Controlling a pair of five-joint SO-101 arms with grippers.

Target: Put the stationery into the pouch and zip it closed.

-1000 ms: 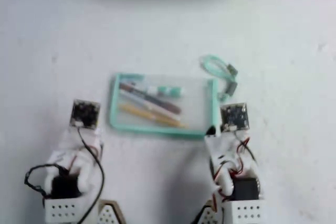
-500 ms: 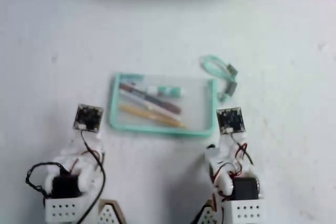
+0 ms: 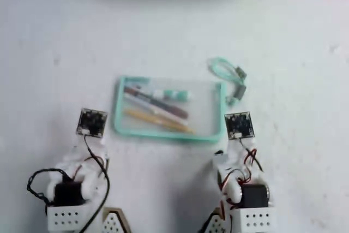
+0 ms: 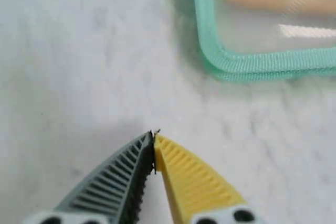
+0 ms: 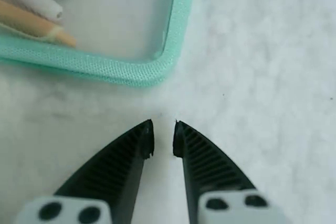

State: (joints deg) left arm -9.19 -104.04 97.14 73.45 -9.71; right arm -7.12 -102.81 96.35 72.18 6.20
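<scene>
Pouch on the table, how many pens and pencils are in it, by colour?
Dark red pen: 1
White and teal pen: 1
White pen: 1
Yellow pencil: 1
Total: 4 that I can tell apart inside the pouch.

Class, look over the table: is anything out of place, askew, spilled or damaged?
Nothing stands out. The pouch lies flat, only slightly skewed, with the pens inside it and its strap curled loosely on the table beside one corner. No spill or damage shows.
</scene>
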